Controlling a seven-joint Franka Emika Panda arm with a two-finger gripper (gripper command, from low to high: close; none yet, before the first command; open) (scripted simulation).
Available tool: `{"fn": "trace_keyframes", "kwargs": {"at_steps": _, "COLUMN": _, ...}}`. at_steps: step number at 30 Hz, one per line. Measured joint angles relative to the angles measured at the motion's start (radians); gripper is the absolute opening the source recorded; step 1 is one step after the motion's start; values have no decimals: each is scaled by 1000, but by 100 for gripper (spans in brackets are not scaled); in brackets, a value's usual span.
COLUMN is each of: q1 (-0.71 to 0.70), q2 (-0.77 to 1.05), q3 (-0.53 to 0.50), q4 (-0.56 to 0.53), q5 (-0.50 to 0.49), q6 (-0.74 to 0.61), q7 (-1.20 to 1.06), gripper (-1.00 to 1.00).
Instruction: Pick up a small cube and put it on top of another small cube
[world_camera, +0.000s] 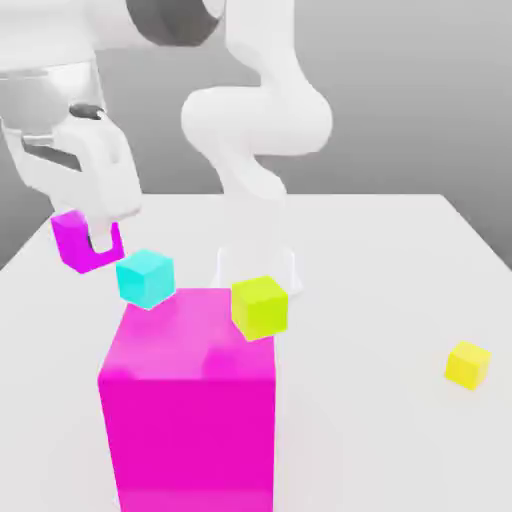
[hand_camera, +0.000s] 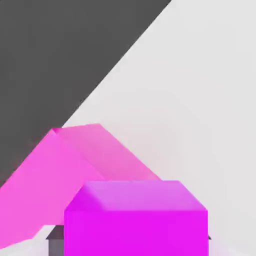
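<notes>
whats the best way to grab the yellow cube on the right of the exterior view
I'd take the yellow cube by two opposite upright sides, coming straight down from above. It sits flat on the table with its top face exposed and nothing close beside it.

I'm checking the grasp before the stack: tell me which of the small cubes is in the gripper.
The small magenta cube, held between the gripper's fingers; the cyan, lime and yellow cubes are not held.
</notes>
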Motion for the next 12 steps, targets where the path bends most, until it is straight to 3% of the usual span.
{"fn": "trace_keyframes", "kwargs": {"at_steps": 4, "q1": -40, "q2": -130, "q3": 70, "q4": -82, "q5": -44, "q6": -50, "q7": 154, "gripper": -100}}
{"fn": "trace_keyframes", "kwargs": {"at_steps": 8, "q1": -51, "q2": -102, "q3": 79, "q4": -183, "q5": -54, "q6": 79, "q7": 183, "gripper": -100}}
{"fn": "trace_keyframes", "kwargs": {"at_steps": 9, "q1": -53, "q2": -91, "q3": 79, "q4": -201, "q5": -54, "q6": 107, "q7": 183, "gripper": 100}}
{"fn": "trace_keyframes", "kwargs": {"at_steps": 12, "q1": -53, "q2": -91, "q3": 79, "q4": -201, "q5": -54, "q6": 107, "q7": 183, "gripper": 100}}
